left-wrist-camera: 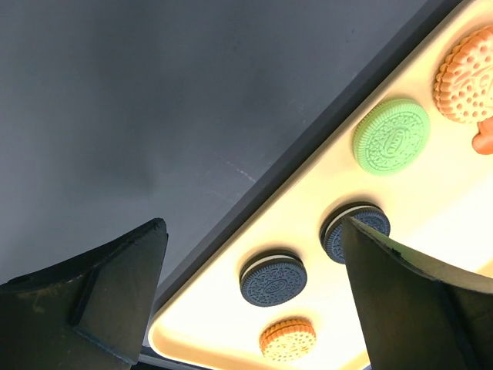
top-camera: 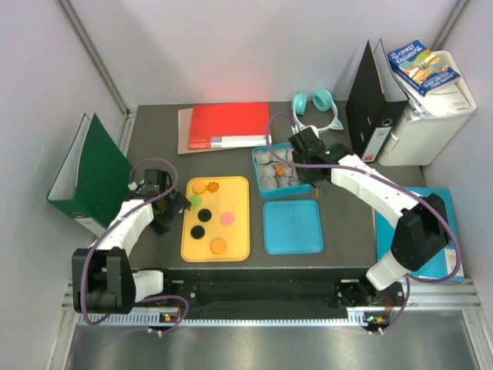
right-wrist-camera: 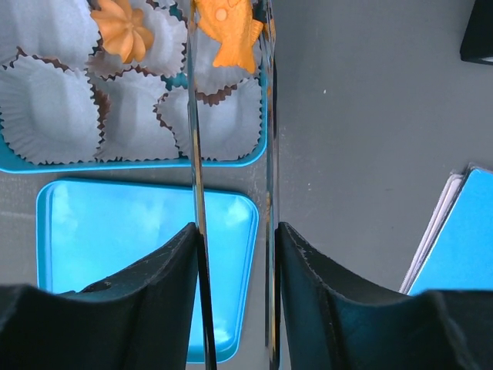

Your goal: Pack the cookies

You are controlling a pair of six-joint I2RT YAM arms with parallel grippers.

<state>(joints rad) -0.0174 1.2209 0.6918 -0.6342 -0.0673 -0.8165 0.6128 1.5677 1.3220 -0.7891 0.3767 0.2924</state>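
Several cookies lie on the yellow tray (top-camera: 235,250): orange (top-camera: 218,246), pink (top-camera: 226,218), black (top-camera: 198,230) and green (top-camera: 196,200). My left gripper (top-camera: 173,204) is open and empty at the tray's left edge. In the left wrist view, the left gripper (left-wrist-camera: 253,223) frames a black cookie (left-wrist-camera: 273,279) and an orange one (left-wrist-camera: 286,339). My right gripper (right-wrist-camera: 235,227) holds metal tongs (right-wrist-camera: 268,154). The tongs pinch an orange fish-shaped cookie (right-wrist-camera: 226,35) over the blue box (right-wrist-camera: 154,164) of paper cups. An orange flower cookie (right-wrist-camera: 123,31) sits in one cup.
The blue lid (top-camera: 293,226) lies in front of the blue box (top-camera: 257,163). A green binder (top-camera: 88,173) stands at the left, with a red folder (top-camera: 229,126) and teal headphones (top-camera: 314,104) at the back. A black binder (top-camera: 370,100) and a white box (top-camera: 431,123) stand at the back right.
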